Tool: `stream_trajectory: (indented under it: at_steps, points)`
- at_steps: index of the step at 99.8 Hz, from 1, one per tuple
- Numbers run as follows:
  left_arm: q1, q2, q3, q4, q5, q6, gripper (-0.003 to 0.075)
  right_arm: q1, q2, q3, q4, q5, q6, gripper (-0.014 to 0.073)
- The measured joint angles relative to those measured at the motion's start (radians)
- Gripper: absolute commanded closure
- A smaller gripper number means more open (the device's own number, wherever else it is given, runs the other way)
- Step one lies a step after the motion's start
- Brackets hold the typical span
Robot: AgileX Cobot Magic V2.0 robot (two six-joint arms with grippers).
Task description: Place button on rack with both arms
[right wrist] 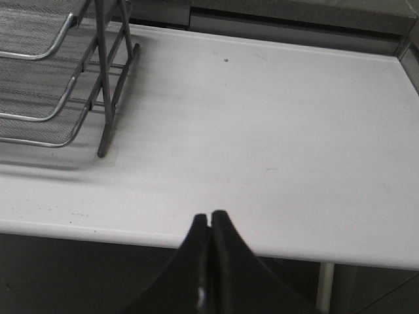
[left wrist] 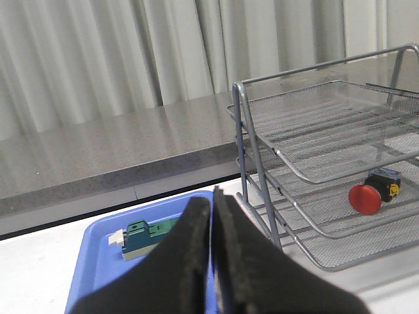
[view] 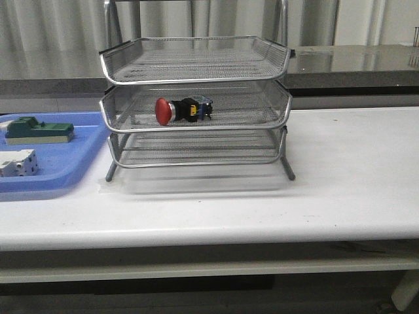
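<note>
Pale pleated curtains and a grey stone-look counter are seen behind a white laminate table that fills the lower half of the front view. A three-tier silver wire-mesh letter rack with a metal frame is placed on the table at centre frame. The small push button with a round red mushroom head, black body and yellow band is located on the middle tier, lying on its side with the red head directed toward the left of the frame; it is shown at the right edge of the left wrist view as well. A flat blue plastic tray is positioned at the left of the front view, just beside the rack, and holds a green-topped block and a white block nearer the camera. No arm is visible in the front view. In the left wrist view the left black wedge-fingered gripper is shown with its fingers pressed together and nothing between them, above the blue tray. In the right wrist view the right black gripper is likewise closed and empty, held over the table's near edge, well apart from the rack's leg in the upper left of that frame.
</note>
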Motion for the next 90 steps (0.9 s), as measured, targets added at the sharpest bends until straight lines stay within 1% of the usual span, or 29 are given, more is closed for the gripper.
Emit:
stream_trajectory:
  at_steps: [77,90]
  points:
    - [0.0,0.0,0.0,0.0,0.0,0.0,0.0716,0.0,-0.026,0.004,0.0,0.004,0.0,0.0659]
    - [0.0,0.0,0.0,0.0,0.0,0.0,0.0716,0.0,-0.072,0.051,0.011,-0.045,0.0,0.0659]
